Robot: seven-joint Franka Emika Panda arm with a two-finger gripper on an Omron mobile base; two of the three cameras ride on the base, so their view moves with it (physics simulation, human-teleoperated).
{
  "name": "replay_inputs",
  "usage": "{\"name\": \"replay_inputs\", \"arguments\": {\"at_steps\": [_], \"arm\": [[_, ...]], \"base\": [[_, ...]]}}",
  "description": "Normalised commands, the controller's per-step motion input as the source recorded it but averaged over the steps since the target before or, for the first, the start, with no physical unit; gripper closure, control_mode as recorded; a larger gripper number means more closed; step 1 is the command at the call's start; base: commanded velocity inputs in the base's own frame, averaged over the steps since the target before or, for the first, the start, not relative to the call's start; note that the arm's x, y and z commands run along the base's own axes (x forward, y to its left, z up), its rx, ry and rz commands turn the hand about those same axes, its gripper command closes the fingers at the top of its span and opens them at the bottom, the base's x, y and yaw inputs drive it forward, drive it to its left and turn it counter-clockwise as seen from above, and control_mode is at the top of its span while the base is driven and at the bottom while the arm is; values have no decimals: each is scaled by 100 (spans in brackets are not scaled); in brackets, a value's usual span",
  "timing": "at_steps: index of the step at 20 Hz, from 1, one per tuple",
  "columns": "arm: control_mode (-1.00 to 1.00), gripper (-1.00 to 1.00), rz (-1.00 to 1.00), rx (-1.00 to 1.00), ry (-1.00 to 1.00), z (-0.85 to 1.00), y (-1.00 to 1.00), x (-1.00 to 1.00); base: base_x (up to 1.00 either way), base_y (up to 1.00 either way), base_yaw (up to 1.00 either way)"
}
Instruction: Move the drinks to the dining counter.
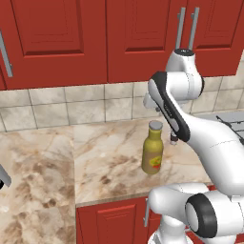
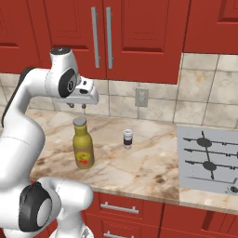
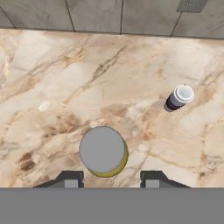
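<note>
Hovering above the marble desk [image 2: 153, 162], end effector [image 2: 77, 105] points down, fingers [image 3: 70, 179] spread with a gap between them, gripping nothing. Just below it, upright on the desk: tall olive-yellow bottle [image 2: 82, 143], grey cap seen from above in hand view, between the fingertips' line and clear of both. At 2 o'clock from the bottle in hand view, well apart: small white container [image 3: 178, 98] with dark band, upright. Farther out at 3 o'clock in right base view: grey stovetop [image 2: 208, 158]. Behind, at 12 o'clock: tiled wall [image 1: 71, 107], red cabinets [image 1: 71, 38] above.
</note>
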Motion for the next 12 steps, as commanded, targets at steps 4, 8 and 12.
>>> {"name": "replay_inputs", "arguments": {"at_steps": [4,8,12], "arm": [[-100,-100,0,-1,0,-3,0,0],[-100,-100,0,-5,0,-24,7,0],[-100,-100,0,-8,0,-32,21,0]], "base": [[0,0,0],[0,0,0],[0,0,0]]}}
